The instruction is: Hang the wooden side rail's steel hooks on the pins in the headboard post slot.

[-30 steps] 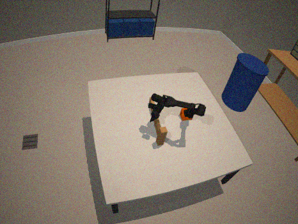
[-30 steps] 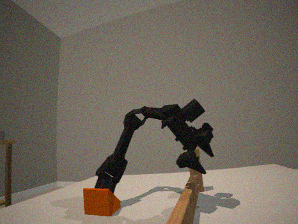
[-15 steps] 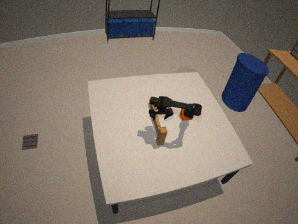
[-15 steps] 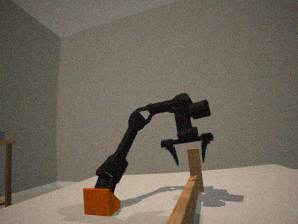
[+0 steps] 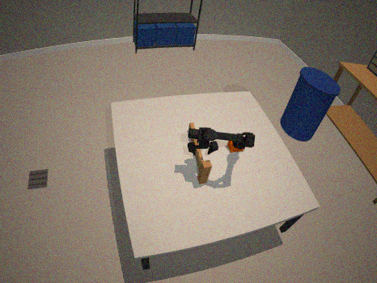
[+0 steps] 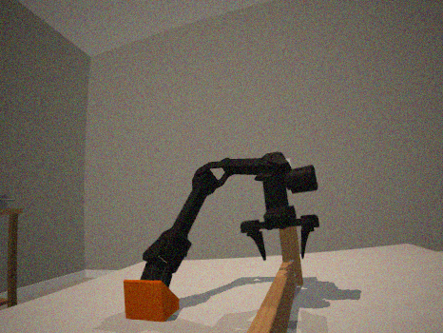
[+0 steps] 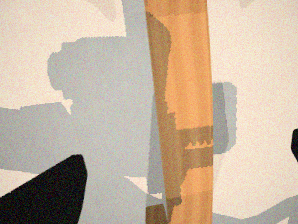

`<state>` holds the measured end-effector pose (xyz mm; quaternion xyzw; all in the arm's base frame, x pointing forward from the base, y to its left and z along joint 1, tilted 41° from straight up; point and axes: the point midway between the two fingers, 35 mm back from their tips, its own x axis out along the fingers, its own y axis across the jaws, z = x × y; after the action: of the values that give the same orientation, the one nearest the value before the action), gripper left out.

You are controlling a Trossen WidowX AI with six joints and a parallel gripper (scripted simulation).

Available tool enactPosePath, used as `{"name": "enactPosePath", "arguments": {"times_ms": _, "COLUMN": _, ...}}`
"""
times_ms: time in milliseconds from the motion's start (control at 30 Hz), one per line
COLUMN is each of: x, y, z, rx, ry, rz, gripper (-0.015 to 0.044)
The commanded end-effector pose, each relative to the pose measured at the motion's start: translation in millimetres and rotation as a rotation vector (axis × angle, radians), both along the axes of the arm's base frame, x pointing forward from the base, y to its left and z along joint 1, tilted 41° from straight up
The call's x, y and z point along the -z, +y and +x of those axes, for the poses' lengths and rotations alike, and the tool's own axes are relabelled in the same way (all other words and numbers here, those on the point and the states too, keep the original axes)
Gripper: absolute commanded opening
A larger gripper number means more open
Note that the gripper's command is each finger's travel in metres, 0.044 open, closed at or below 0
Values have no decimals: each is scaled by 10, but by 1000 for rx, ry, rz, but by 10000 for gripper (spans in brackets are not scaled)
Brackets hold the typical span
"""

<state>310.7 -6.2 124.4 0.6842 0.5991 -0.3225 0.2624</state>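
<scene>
The wooden side rail (image 5: pixel 199 157) (image 6: pixel 273 309) (image 7: pixel 187 75) runs up to the upright wooden headboard post (image 5: pixel 204 175) (image 6: pixel 290 243). Its near end stands against or very close to the post. The steel hooks, the slot and the pins cannot be made out, so whether the hooks sit on the pins cannot be told. My gripper (image 5: pixel 202 149) (image 6: pixel 283 259) (image 7: pixel 191 153) is open and empty. It points down over the rail, a short way from the post, with one finger on each side of the rail. The rail passes between the fingertips in the wrist view.
The arm reaches over from its orange base (image 5: pixel 235 146) (image 6: pixel 144 301) beside the rail on the white table (image 5: pixel 162 226). A blue barrel (image 5: pixel 309 105), a shelf with blue bins (image 5: pixel 166 35) and a wooden bench (image 5: pixel 356 133) stand off the table.
</scene>
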Motion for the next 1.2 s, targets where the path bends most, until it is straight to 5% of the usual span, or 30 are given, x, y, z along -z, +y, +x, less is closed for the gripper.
{"name": "enactPosePath", "arguments": {"times_ms": 0, "x": 61, "y": 67, "z": -8, "rx": 5, "ry": 1, "rz": 4, "gripper": 440}}
{"name": "enactPosePath", "arguments": {"times_ms": 1167, "x": 465, "y": 416, "z": 45, "rx": 5, "ry": 0, "rz": 4, "gripper": 440}}
